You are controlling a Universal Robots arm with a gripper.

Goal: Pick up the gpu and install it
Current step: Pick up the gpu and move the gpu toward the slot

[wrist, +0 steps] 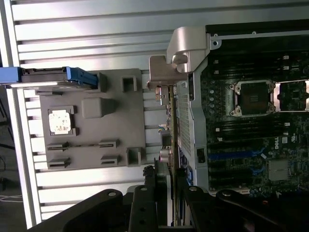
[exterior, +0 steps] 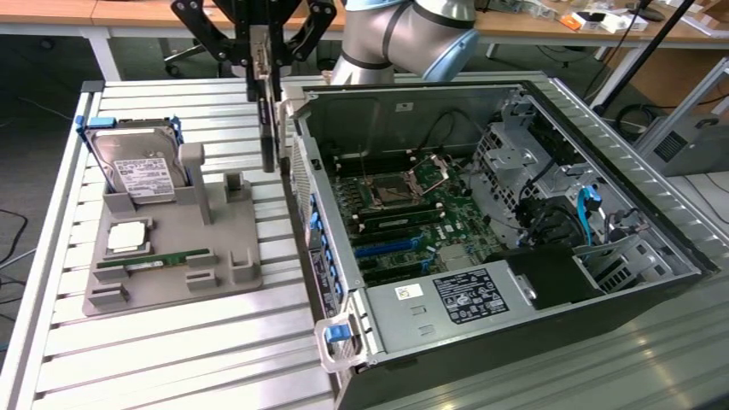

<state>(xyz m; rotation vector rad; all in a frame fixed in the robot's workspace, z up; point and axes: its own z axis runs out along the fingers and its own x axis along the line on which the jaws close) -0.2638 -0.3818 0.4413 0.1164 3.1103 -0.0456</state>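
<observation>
- We see a surface point(exterior: 171, 359) of pale metal slats running side by side. Behind it stand wooden desks point(exterior: 68, 10).
- On the slats we count one grey holder tray point(exterior: 217, 248) and one open computer case point(exterior: 513, 376). The case lies on the exterior view's right, with its one motherboard point(exterior: 411, 205) bare.
- In the tray we count one hard drive point(exterior: 139, 171) standing in a blue frame, one processor chip point(exterior: 128, 237) lying flat and one memory stick point(exterior: 154, 259) in its slot.
- We count one graphics card point(exterior: 269, 128). It hangs upright and edge-on in the air between the tray and the case, just beside the case's near wall.
- The one hand point(exterior: 268, 61) is closed partway, its fingers clamped on the two faces of the card's upper end.
- In the wrist view we see the card point(wrist: 170, 121) running from the hand point(wrist: 166, 181) towards its silver bracket point(wrist: 161, 72).
</observation>
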